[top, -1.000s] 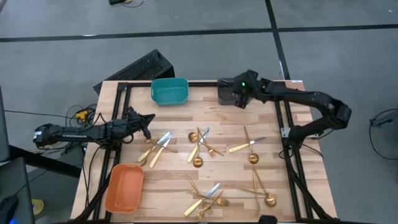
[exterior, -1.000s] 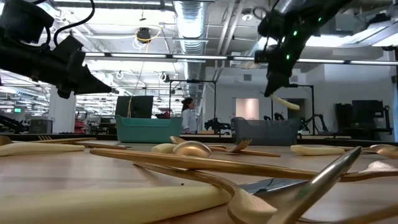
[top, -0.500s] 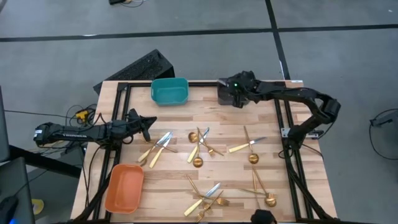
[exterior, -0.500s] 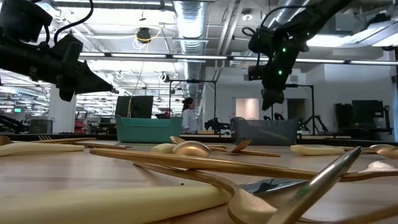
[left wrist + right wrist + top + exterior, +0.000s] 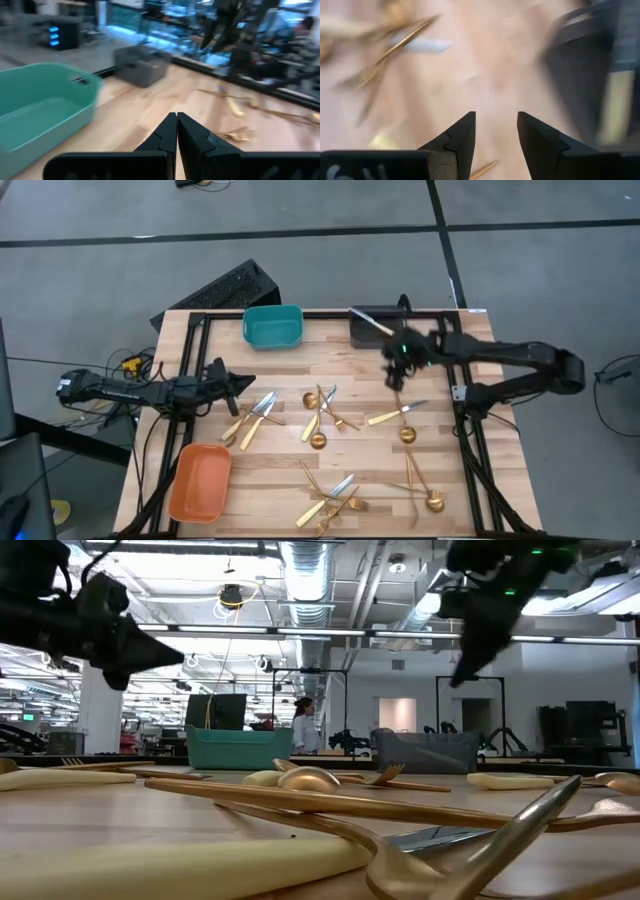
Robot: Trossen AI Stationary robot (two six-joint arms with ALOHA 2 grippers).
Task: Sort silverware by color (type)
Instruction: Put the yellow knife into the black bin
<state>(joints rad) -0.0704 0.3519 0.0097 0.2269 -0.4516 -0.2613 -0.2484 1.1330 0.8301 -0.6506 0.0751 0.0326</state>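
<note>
Your right hand open over the back of the desk, left hand closed at the left edge

No brand or writing can be read anywhere. Your right hand (image 5: pixel 397 368) hangs over bare wood just in front of the grey bin (image 5: pixel 372 326), fingers (image 5: pixel 457 136) spread and empty; a knife (image 5: pixel 370 322) lies in that bin. Your left hand (image 5: pixel 236 383) sits at the desk's (image 5: pixel 480 450) left edge, fingers (image 5: pixel 170 134) pressed together on nothing, near the closest knives. The silverware (image 5: pixel 320 420) lies scattered across the middle and front. A teal bin (image 5: pixel 273 326) stands at the back edge, an orange bin (image 5: pixel 200 482) at the front left corner. Bare wood shows between the back bins and the silverware.
</note>
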